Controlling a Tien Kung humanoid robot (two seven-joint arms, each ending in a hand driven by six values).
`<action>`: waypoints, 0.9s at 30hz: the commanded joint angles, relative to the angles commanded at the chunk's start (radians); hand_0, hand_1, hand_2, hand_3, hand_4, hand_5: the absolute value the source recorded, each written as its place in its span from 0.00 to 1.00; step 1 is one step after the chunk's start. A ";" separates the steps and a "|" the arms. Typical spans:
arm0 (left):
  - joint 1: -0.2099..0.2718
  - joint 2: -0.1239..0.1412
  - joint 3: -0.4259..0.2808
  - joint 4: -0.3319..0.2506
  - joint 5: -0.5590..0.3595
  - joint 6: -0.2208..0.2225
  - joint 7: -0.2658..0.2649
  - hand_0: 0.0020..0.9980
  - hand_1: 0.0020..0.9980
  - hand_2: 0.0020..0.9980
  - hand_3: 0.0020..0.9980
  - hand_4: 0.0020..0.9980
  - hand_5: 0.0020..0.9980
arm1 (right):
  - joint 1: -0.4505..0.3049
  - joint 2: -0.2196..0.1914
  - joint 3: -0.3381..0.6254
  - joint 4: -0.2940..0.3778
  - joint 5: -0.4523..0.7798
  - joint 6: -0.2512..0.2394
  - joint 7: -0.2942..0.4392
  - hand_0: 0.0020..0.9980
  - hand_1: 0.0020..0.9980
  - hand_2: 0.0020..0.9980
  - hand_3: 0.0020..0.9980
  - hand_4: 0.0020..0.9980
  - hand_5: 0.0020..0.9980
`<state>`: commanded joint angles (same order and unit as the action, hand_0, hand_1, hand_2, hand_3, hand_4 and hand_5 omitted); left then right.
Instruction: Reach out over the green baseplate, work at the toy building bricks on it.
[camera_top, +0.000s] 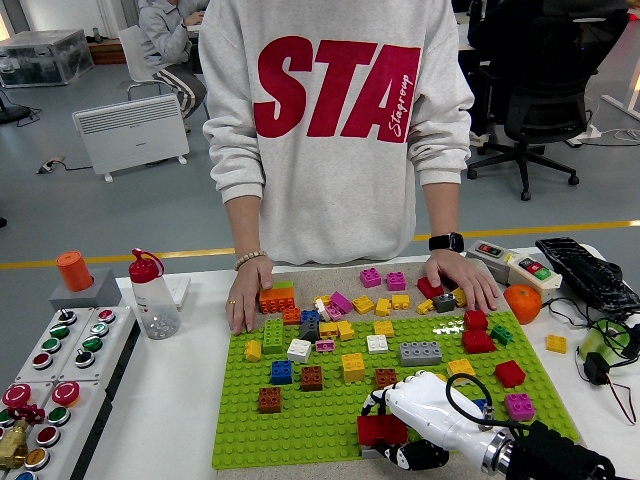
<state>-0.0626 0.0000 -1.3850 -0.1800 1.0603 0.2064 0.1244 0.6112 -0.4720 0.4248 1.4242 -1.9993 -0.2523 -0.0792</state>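
Green baseplate (330, 425): I see it mid-table, strewn with bricks.
Person: standing far side; one hand (243, 290) on the plate's far-left corner, other hand (462, 277) on its far-right edge.
Right hand (420, 412): my white fingers curled around a red brick (380, 431), near edge of plate.
Grey brick (420, 352): just beyond that hand.
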 joint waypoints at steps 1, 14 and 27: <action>-0.001 0.000 0.000 0.000 -0.001 0.000 0.000 0.66 0.69 0.72 0.57 0.32 1.00 | 0.001 0.001 0.000 -0.002 0.000 0.001 0.000 0.29 0.44 0.51 0.55 0.52 0.03; -0.006 0.000 0.003 0.000 -0.005 0.000 -0.001 0.66 0.69 0.72 0.58 0.32 1.00 | 0.008 -0.001 -0.019 -0.015 0.012 0.001 0.011 0.29 0.44 0.51 0.55 0.52 0.03; -0.009 0.000 0.005 0.000 -0.009 0.000 -0.001 0.66 0.69 0.72 0.58 0.32 1.00 | 0.012 -0.001 -0.031 -0.035 0.016 0.001 0.012 0.28 0.44 0.51 0.55 0.52 0.03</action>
<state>-0.0720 0.0000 -1.3801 -0.1800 1.0516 0.2059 0.1237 0.6231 -0.4731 0.3937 1.3891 -1.9832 -0.2514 -0.0670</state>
